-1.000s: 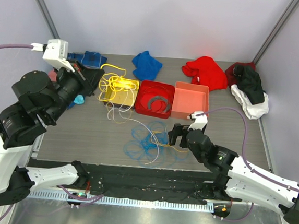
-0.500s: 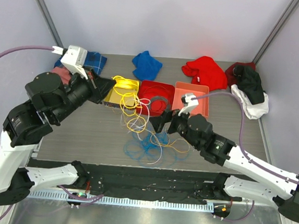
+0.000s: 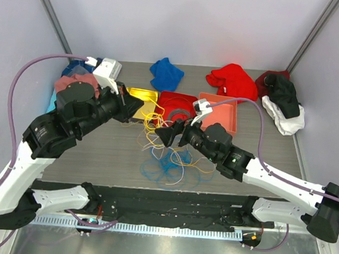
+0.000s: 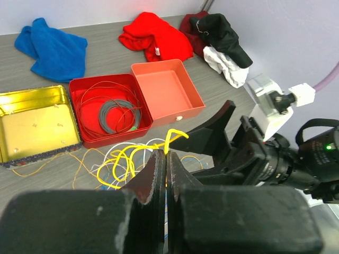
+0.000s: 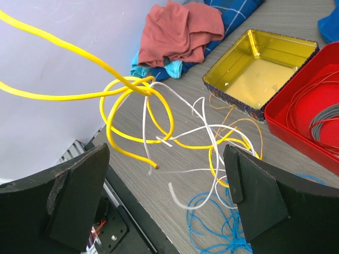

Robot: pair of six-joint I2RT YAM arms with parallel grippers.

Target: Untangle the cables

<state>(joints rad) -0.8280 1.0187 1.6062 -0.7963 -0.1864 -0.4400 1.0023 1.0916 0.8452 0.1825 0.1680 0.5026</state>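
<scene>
- Looking down from the top cam, both arms are reaching in over the middle of the table (image 3: pixel 96 150), with the two grippers close together above the cable mess.
- Left gripper (image 4: pixel 166 159) is pinched all the way together on the yellow cable (image 4: pixel 175 136). A little hook of it pokes out right at the fingertips, and the rest drops down in loops.
- Right gripper (image 5: pixel 167 174) is spread as wide as it goes, with nothing clamped between the fingers. It sits just beside the left one, pointing at the hanging tangle.
- On the right wrist cam the yellow cable comes in from the upper left and knots up with the white cable (image 5: pixel 196 127) at one spot. Both dangle in loops over the table.
- A thin orange wire (image 5: pixel 235 119) is mixed in with them, on the side toward the yellow tin (image 4: pixel 37 124).
- The blue cable (image 3: pixel 163 165) lies flat on the table in a bunch of loops, on the near side of the pile and roughly under the right gripper.
- Just behind the pile there's a row of containers: the open yellow tin, a red tray (image 4: pixel 118 136) with a grey ring (image 4: pixel 104 115) and some thin wire loops in it, and a salmon box (image 4: pixel 167 90).
- Along the back edge there's a blue cloth (image 4: pixel 53 47), a red cloth (image 4: pixel 153 37) and a black-and-white heap (image 4: pixel 222 37), all well apart from the cables.
</scene>
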